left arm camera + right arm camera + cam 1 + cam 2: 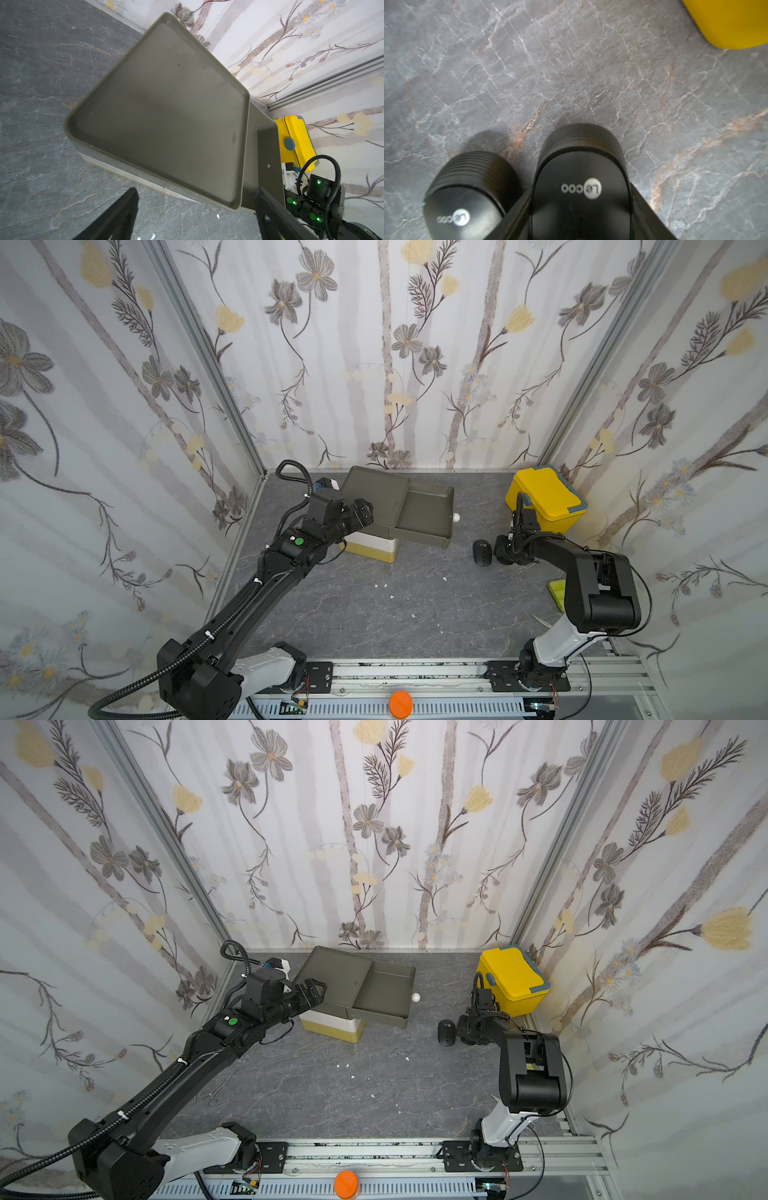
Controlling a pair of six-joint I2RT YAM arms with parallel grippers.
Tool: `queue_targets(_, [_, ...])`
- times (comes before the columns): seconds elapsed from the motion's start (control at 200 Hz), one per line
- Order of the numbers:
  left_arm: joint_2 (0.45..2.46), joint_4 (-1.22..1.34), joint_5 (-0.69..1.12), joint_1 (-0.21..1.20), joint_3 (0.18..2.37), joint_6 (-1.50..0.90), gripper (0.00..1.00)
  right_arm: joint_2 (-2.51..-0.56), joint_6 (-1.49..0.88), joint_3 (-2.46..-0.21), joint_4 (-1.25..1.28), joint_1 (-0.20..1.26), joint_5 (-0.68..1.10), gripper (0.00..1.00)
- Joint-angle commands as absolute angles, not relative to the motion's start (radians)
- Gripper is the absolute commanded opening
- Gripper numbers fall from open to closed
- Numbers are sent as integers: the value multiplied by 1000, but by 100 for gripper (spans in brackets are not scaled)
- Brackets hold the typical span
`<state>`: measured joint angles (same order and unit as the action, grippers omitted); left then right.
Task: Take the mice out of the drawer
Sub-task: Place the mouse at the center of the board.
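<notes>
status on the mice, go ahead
Left fingers open beside the drawer. Right fingers flank a mouse on the table, grip unclear; second mouse beside it. Top tier open, looks empty. Nothing blocking.

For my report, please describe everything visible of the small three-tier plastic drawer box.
The small three-tier plastic drawer box stands on the grey marbled tabletop near the back wall: olive-grey top, white middle, mustard-yellow bottom. Its top drawer is pulled out, apparently empty, with a white ball knob. The left gripper is beside its top; contact unclear.
</notes>
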<state>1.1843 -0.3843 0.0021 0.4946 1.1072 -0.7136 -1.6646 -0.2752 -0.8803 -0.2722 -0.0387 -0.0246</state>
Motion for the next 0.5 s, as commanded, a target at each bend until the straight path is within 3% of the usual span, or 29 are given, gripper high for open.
queue_targets(0.0, [1190,-389,-15,492,1123,-704,89,-1671,-268,-887,-302,-40,-18,63])
queue_targets(0.265, [1200,-396,-28,493,1138,-703,89,-1623,-271,-907,-326,-40,-36,72])
queue_targets(0.495, [1197,-393,-38,488,1168,-688,89,-1507,-288,-979,-389,-38,-36,70])
